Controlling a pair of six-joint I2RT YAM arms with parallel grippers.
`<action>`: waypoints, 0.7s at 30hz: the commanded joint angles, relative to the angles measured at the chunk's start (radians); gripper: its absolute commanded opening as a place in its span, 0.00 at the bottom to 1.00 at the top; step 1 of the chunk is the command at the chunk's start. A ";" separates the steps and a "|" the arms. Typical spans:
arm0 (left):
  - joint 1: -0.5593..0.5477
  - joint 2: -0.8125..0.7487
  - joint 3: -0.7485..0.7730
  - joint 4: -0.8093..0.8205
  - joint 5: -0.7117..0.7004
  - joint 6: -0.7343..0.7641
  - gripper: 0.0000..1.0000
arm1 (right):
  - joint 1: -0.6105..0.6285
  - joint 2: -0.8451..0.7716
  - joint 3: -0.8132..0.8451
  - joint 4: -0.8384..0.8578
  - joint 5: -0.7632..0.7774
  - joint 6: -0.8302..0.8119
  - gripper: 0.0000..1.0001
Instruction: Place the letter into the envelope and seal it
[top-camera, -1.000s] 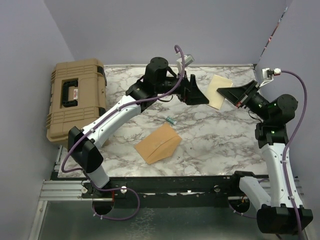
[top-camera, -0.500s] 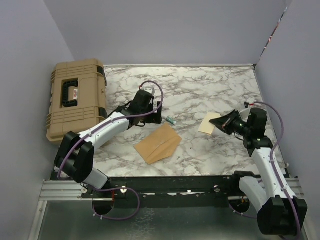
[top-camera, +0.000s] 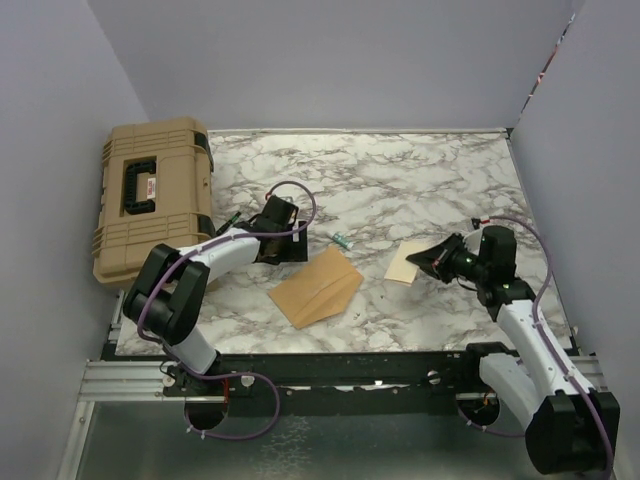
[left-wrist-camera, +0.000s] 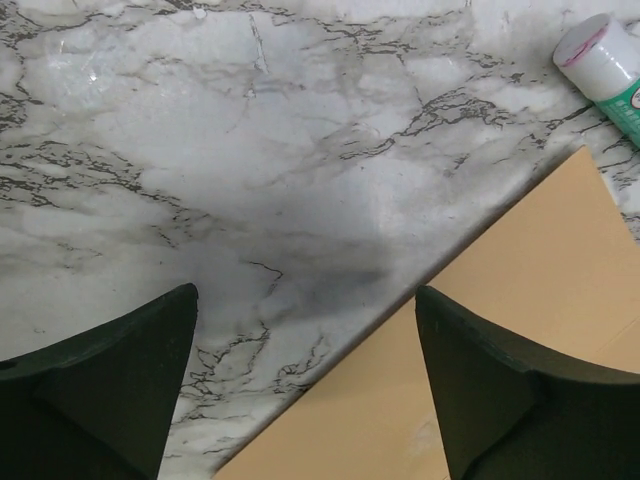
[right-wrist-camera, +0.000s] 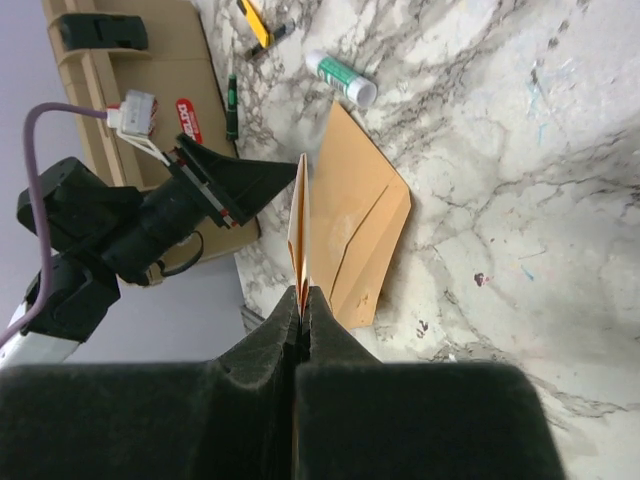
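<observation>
Right gripper (right-wrist-camera: 302, 300) is pinched shut on one edge of the letter (right-wrist-camera: 298, 220), with the sheet sticking straight out, edge-on to its camera. From there the envelope (top-camera: 315, 285) lies flat to its left, mid-table, near but not touching, long axis diagonal. Left gripper (left-wrist-camera: 305, 390) is empty, jaws spread, right at the envelope's far edge, so I'd guess that one pins it.
</observation>
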 joint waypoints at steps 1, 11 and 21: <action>-0.001 -0.016 -0.091 0.001 0.142 -0.116 0.84 | 0.101 0.073 0.009 -0.025 0.095 0.052 0.01; -0.041 -0.101 -0.170 -0.061 0.365 -0.231 0.65 | 0.371 0.310 0.090 0.082 0.236 0.132 0.01; -0.104 -0.148 -0.186 -0.053 0.382 -0.243 0.60 | 0.588 0.413 0.058 0.206 0.395 0.181 0.01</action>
